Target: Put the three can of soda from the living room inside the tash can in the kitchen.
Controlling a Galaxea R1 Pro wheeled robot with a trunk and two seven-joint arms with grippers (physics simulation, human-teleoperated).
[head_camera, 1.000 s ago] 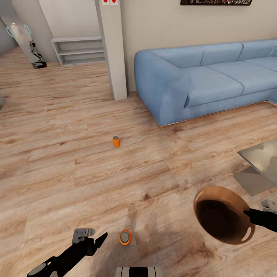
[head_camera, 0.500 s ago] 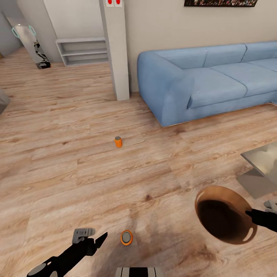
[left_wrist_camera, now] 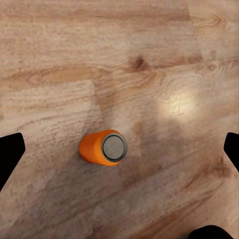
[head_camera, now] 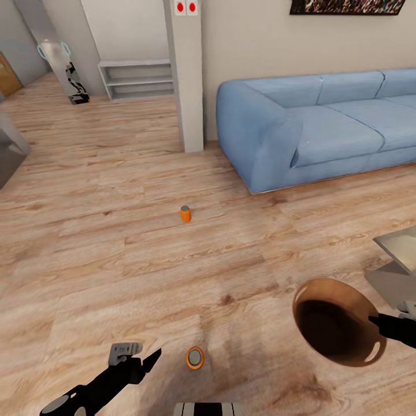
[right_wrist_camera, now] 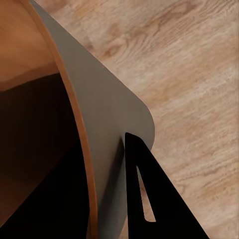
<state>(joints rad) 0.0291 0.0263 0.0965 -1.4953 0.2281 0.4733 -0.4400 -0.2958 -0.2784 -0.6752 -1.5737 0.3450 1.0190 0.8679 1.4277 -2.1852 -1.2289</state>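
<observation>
At nine o'clock in the head view a grey cabinet edge (head_camera: 8,151) cuts into the pale wood plank floor (head_camera: 104,266). At eleven o'clock a white low shelf unit (head_camera: 138,79) stands against the wall, with a pale square pillar (head_camera: 188,75) just beside it toward twelve. At seven o'clock the black left gripper (head_camera: 151,359) hangs over the floor; in the left wrist view (left_wrist_camera: 119,149) its two dark fingertips (left_wrist_camera: 10,154) sit wide apart, released, holding nothing.

Just beside it, at six o'clock, a bright orange soda can with a silver top (head_camera: 195,357) stands upright on the planks; the left wrist view shows it (left_wrist_camera: 104,147) between the spread fingers, touching neither. A second bright orange soda can (head_camera: 185,214) stands upright near the centre of the view, well apart from the first and in the open floor before the sofa.

From one to three o'clock runs the light-blue corner sofa (head_camera: 323,127), and a dark framed picture (head_camera: 352,6) hangs above it. At three o'clock shows a corner of the low grey coffee table (head_camera: 398,248). At four o'clock the coppery brown round bin with a glossy brown inside (head_camera: 338,320) is held off the floor, its mouth tilted toward the camera. The black right gripper (head_camera: 378,323) is clenched on its rim; in the right wrist view a finger (right_wrist_camera: 149,199) presses the bin's outer wall (right_wrist_camera: 104,124).
</observation>
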